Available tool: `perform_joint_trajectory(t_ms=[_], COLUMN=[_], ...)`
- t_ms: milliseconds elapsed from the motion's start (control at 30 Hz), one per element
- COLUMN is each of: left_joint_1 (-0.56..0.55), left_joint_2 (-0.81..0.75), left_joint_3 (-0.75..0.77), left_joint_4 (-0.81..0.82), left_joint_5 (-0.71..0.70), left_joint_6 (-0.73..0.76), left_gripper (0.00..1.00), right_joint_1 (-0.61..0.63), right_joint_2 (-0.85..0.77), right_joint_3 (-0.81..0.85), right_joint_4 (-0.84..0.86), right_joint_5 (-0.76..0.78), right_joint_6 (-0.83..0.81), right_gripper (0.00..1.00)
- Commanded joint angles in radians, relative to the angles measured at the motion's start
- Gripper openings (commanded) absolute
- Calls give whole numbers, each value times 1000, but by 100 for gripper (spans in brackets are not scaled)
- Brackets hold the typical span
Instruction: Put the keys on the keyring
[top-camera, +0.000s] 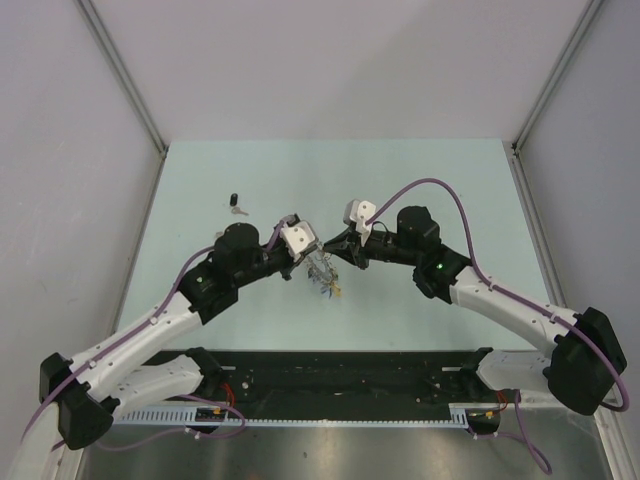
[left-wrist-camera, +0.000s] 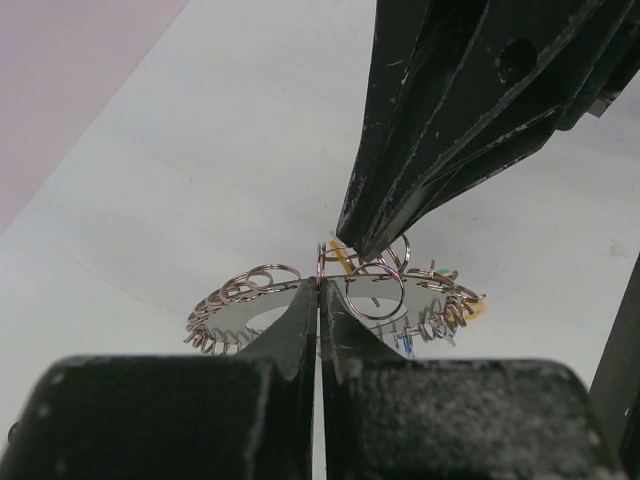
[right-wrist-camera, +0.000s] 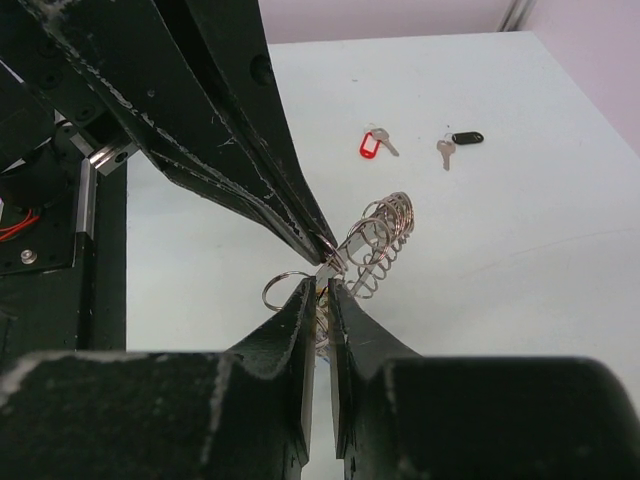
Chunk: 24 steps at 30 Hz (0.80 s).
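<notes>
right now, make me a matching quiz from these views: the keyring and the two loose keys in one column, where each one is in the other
Things:
1. keyring
2. red-headed key
3. black-headed key

Places:
a. lying on the table, the right-hand one of the loose pair in the right wrist view
b. pinched in the shut jaws of the left gripper
c. lying on the table, the left-hand one of that pair

Pairs: 1-b, 2-c, 3-a

A pale green bench (top-camera: 430, 190). Two small keys lie flat on it, near each other: a black key (right-wrist-camera: 466, 138) and a red key (right-wrist-camera: 372, 144).
</notes>
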<state>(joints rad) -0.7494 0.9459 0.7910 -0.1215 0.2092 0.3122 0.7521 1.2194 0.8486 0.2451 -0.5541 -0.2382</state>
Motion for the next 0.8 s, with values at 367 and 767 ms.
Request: perform_joint_trajectory(t_ms=[367, 767], left_joint_1=[7, 7], left_joint_2=[-59, -52], left_joint_3=[-24, -35], left_joint_4=[168, 187], left_joint_5=[-64, -73], left_joint_6=[-55, -64], left_gripper=[0, 0], right_joint_1=[3, 39], right_joint_2=[-20, -31], right_joint_3=[3, 3], right_joint_4=[72, 105], right_joint_5=[13, 214], right_joint_6=[60, 143], right_gripper=[33, 36])
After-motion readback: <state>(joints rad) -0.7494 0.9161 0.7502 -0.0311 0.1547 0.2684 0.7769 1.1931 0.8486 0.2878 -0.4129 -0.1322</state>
